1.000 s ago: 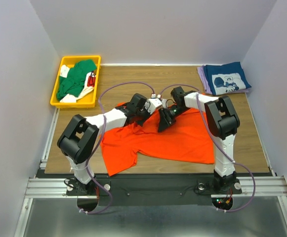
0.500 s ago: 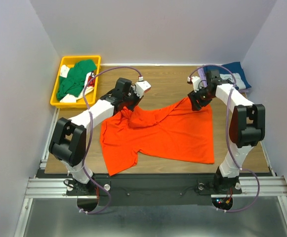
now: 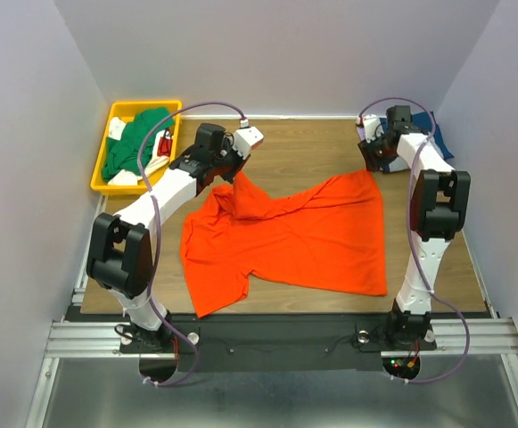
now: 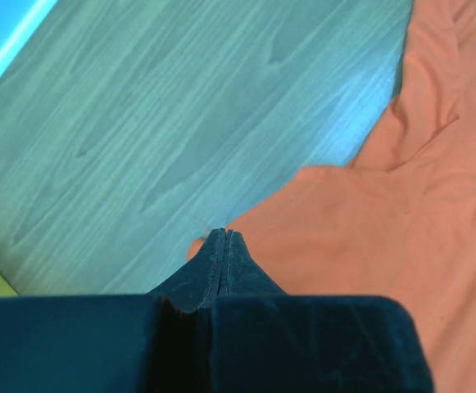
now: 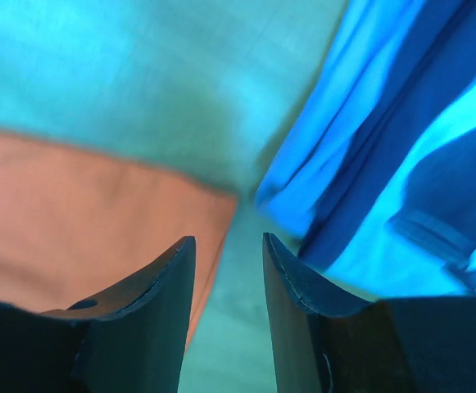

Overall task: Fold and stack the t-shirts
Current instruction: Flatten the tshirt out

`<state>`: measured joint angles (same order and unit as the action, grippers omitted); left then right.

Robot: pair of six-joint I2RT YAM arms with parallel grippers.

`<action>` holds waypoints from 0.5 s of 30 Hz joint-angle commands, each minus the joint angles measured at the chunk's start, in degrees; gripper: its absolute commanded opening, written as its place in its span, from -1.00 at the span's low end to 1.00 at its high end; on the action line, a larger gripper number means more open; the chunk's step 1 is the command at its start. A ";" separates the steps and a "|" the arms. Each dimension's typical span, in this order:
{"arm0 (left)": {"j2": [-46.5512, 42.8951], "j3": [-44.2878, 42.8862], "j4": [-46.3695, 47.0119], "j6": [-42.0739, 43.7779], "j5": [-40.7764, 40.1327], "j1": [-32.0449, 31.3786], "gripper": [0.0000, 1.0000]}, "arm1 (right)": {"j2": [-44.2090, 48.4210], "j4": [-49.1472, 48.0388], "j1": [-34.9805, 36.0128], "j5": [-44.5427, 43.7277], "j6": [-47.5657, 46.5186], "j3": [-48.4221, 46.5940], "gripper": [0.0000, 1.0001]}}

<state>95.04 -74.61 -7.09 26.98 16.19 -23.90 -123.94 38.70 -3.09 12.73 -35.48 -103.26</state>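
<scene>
The orange shirt (image 3: 294, 236) is seen as soft matt cloth, creased where it is bunched. The green shirt (image 3: 134, 143) and navy shirt (image 5: 393, 155) are likewise matt cloth. The table (image 3: 303, 152) is shown as smooth wood grain with a faint sheen. The bin (image 3: 132, 189) is glossy plastic and the rail (image 3: 285, 337) is brushed metal. The right gripper (image 5: 228, 246) is fitted with matt black fingers (image 5: 156, 311).

The orange t-shirt (image 3: 294, 241) lies spread across the middle of the frame, mostly flat and creased, one sleeve at lower left, its upper-left part drawn up into a peak. The navy t-shirt (image 5: 418, 106) sits folded at upper right, just beside its corner. The green t-shirt (image 3: 134, 143) lies crumpled at upper left.
</scene>
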 commanded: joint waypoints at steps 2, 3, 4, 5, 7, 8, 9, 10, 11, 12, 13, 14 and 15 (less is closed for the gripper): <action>1.11 -3.61 0.94 1.58 1.48 0.61 -1.00 | -4.90 -2.75 0.28 0.10 1.74 -6.24 -0.12; 1.19 -3.79 0.85 1.67 1.48 0.87 -1.00 | -5.52 -2.75 0.19 0.10 1.65 -6.77 -0.12; 1.37 -3.96 0.94 1.76 1.57 0.96 -1.00 | -6.13 -2.75 0.19 0.19 1.47 -7.47 -0.12; 1.55 -4.31 0.94 1.76 1.92 1.22 -1.00 | -7.10 -2.75 0.19 0.54 1.30 -7.65 -0.12; 1.90 -4.75 1.12 1.76 2.01 1.75 -1.00 | -8.07 -2.75 0.19 0.89 1.38 -8.27 -0.12; 1.99 -4.84 1.12 1.76 2.01 1.93 -1.00 | -8.86 -2.66 0.19 1.24 1.56 -8.27 -0.11; 2.16 -4.93 1.12 1.67 2.10 2.10 -1.00 | -9.04 -2.66 0.11 1.42 1.65 -8.27 -0.11; 2.16 -4.93 1.03 1.67 2.27 2.36 -1.00 | -9.21 -2.75 0.10 1.77 1.73 -8.10 -0.10; 2.34 -4.93 1.12 1.58 2.36 2.72 -1.00 | -9.30 -2.66 0.10 2.38 1.82 -7.57 -0.07; 2.25 -4.93 1.12 1.58 2.36 2.89 -1.00 | -9.30 -2.66 0.10 2.65 1.91 -7.22 -0.07; 2.25 -4.76 1.03 1.58 2.36 3.07 -1.00 | -9.22 -2.66 0.02 2.91 2.00 -6.95 -0.07; 2.34 -4.67 1.12 1.50 2.36 3.24 -1.00 | -9.21 -2.66 0.02 3.35 2.09 -6.43 -0.06; 2.42 -4.67 1.12 1.49 2.36 3.33 -1.00 | -9.21 -2.66 -0.24 3.61 2.78 -6.25 -0.06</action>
<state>98.21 -76.64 -7.14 28.08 17.58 -21.28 -132.51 36.62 -3.01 14.17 -34.04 -109.75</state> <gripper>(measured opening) 0.018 0.469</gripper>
